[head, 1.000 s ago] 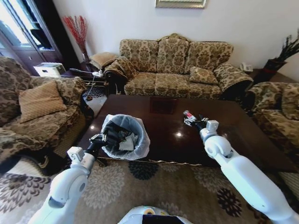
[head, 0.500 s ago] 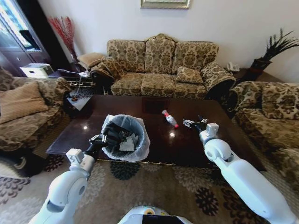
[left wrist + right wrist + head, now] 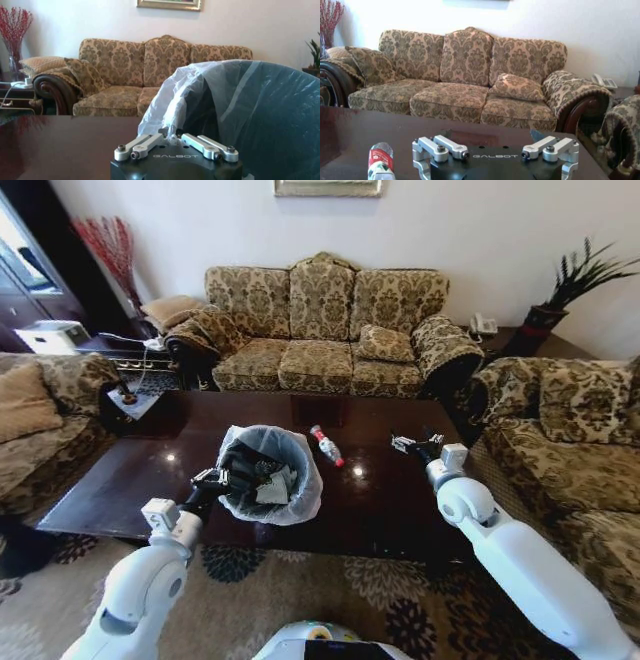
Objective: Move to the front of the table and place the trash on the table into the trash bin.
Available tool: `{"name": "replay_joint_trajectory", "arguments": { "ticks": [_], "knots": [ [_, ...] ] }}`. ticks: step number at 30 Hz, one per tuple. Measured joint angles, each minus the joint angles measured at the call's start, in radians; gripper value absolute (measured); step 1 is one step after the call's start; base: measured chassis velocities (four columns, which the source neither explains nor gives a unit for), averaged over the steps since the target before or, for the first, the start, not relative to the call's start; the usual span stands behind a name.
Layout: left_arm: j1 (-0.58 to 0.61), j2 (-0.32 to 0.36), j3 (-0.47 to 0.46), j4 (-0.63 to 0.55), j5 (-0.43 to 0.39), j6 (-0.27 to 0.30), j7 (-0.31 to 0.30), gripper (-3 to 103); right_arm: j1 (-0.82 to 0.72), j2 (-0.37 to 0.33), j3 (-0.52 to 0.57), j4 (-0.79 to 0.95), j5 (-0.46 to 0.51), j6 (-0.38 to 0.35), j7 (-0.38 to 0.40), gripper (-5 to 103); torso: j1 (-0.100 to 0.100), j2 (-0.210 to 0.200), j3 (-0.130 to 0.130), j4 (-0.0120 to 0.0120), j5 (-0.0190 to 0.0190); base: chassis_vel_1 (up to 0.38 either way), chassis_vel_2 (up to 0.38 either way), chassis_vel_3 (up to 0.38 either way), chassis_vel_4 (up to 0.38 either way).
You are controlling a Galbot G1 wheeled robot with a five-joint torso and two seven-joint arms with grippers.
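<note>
Left gripper (image 3: 222,476) pinched onto the rim of the small round dark trash bin (image 3: 268,473) with its crinkly white plastic liner, bin held over the near edge of the dark glossy reddish-brown wooden table (image 3: 130,480). Right gripper (image 3: 413,443) hovers above the table's right part, fingers spread wide. Small clear plastic bottle with red label (image 3: 326,446) lies on the tabletop beyond the bin, between the two grippers, well apart from the right one.

The trash bin (image 3: 268,475) does not hide the left gripper's (image 3: 222,477) jaws.
</note>
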Motion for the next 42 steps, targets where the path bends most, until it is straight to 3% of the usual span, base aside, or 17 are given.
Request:
{"name": "replay_joint_trajectory", "arguments": {
  "ticks": [4,6,15,23,41,42],
  "knots": [
    [0.000,0.000,0.000,0.000,0.000,0.000,-0.001,1,0.000,0.000,0.000,0.001,0.000,0.000,0.000,100,-0.001,0.000,0.000,0.0008,-0.0023,0.045,0.006,-0.039,0.014],
    [0.000,0.001,-0.001,0.000,0.000,0.000,-0.002,1,0.001,0.000,-0.001,0.001,0.000,0.000,0.000,100,-0.001,0.000,0.000,0.0018,-0.0008,0.099,0.040,-0.071,-0.001],
    [0.000,0.000,0.000,0.000,0.000,0.000,-0.002,1,0.001,0.000,-0.001,0.001,0.001,-0.001,0.001,100,0.000,0.000,0.000,-0.0001,-0.0001,0.021,0.011,-0.004,0.001],
    [0.000,0.000,0.000,0.000,0.000,0.000,-0.002,1,0.001,0.000,-0.001,0.001,0.001,-0.001,0.001,100,0.000,0.000,0.000,0.0009,-0.0007,0.000,0.000,0.000,0.000],
    [0.000,0.000,0.000,0.001,0.000,0.000,-0.002,1,0.001,0.000,-0.001,0.000,0.002,-0.001,0.001,100,0.000,0.000,0.000,0.0004,-0.0005,0.000,0.000,0.000,0.000],
    [0.021,-0.018,-0.005,0.001,0.025,-0.044,-0.002,1,-0.008,0.003,0.001,0.005,-0.016,0.002,-0.019,100,0.000,0.000,0.000,-0.0001,-0.0007,0.000,0.000,0.000,0.000]
  ]
}}
